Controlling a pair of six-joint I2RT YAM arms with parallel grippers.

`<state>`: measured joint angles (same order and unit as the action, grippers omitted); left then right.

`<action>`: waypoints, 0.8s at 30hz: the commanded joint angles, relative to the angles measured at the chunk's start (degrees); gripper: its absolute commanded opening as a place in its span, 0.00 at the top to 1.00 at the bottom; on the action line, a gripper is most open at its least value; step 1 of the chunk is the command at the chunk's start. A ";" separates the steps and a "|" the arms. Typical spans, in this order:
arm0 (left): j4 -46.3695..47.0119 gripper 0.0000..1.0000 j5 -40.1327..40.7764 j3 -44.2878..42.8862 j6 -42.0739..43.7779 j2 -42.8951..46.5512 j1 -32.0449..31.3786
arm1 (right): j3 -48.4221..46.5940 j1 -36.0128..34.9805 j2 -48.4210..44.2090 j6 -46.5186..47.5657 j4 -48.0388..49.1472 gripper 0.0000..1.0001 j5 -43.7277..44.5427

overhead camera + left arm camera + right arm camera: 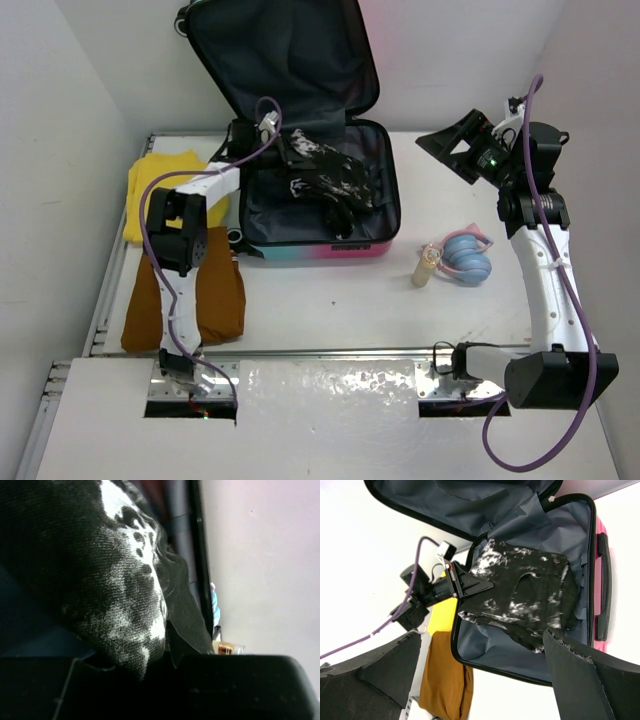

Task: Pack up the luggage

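Observation:
The luggage (320, 250) lies open at the table's back middle, its lid upright behind and its grey lining showing. A black garment with white speckles (335, 180) lies spread in the lower half. My left gripper (283, 150) is at the garment's left back edge, shut on the cloth. In the left wrist view the garment (115, 580) covers much of the left and middle of the frame above the dark fingers (240, 680). My right gripper (455, 145) is raised to the right of the luggage, open and empty. Its view looks down on the luggage (602, 580), the garment (530, 595) and my left gripper (487, 585).
A yellow cloth (165, 185) and a folded mustard-brown cloth (185, 300) lie left of the luggage. Blue headphones with pink trim (468, 258) and a small gold-capped bottle (428, 267) lie to its right. White walls close in the left and back sides.

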<state>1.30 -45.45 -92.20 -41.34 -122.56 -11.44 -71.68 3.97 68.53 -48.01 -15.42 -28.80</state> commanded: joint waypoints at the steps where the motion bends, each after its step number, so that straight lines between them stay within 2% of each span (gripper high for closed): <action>1: -0.33 1.00 4.32 -7.62 2.94 6.02 -6.65 | -0.74 -0.01 -1.03 0.72 1.80 0.01 -0.82; 6: 3.00 1.00 5.64 -14.48 -2.85 5.94 -10.79 | -1.09 -0.10 -0.42 0.90 1.18 0.01 -0.65; 10: 6.42 1.00 2.49 -19.33 -6.99 4.62 -11.67 | -1.18 -0.10 -0.33 1.51 0.13 0.01 -0.21; 13: 15.55 1.00 -1.64 -16.09 -12.69 5.22 -10.89 | -1.53 -0.01 0.02 1.60 -0.05 0.01 0.23; 14: 21.32 1.00 -2.27 -14.60 -15.93 5.49 -9.93 | -1.71 -0.10 0.20 1.60 -0.22 0.01 0.23; 16: 24.17 1.00 -2.45 -10.73 -16.93 6.28 -8.08 | -1.88 -0.10 0.37 1.60 -0.31 0.01 0.32; 20: 24.02 1.00 -1.66 -5.10 -15.63 5.76 -5.35 | -1.10 -0.01 0.37 1.43 0.12 0.01 0.32; 24: 14.90 1.00 2.20 -0.79 -8.07 3.22 -2.89 | -0.83 -0.10 0.46 1.34 0.48 0.01 -0.03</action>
<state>14.87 -45.32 -93.58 -53.54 -121.12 -16.12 -71.68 3.97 68.86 -47.48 -16.75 -28.67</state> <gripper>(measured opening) 0.152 0.985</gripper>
